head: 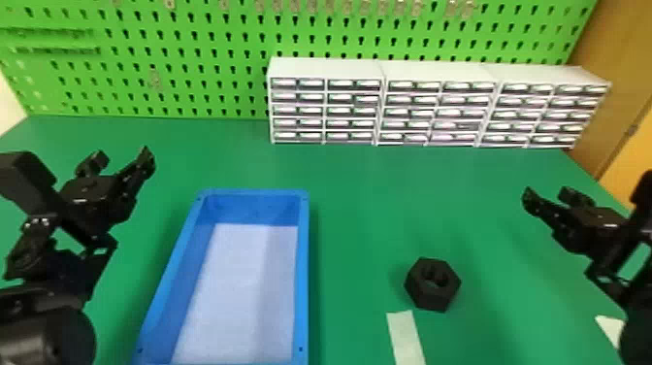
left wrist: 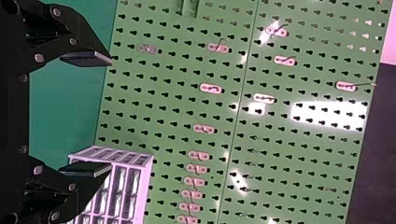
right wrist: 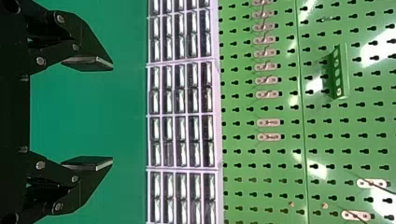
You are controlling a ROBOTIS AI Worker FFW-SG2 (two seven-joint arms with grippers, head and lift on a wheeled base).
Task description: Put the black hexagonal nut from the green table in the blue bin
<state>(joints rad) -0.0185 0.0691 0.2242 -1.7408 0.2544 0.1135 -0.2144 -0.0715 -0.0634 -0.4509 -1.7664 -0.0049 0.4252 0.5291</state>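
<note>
The head view's bottom edge crops the near end of the blue bin [head: 303,272]; its right edge cuts my right arm [head: 643,272]. At lower right, the black nut [head: 423,293] lies flat on the table [head: 359,223], hole facing up; I can't pick out a long axis. My left gripper [head: 123,157], left, and right gripper [head: 548,194], right, are spread wide.

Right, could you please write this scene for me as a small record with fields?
target: black hexagonal nut, lying on the green table
destination: blue bin, left of the nut
near the nut: pale strip, on the robot's side
left gripper: open, left of the bin
right gripper: open, right of the nut
behind: white drawer units, green pegboard
status: nut not yet in bin
</note>
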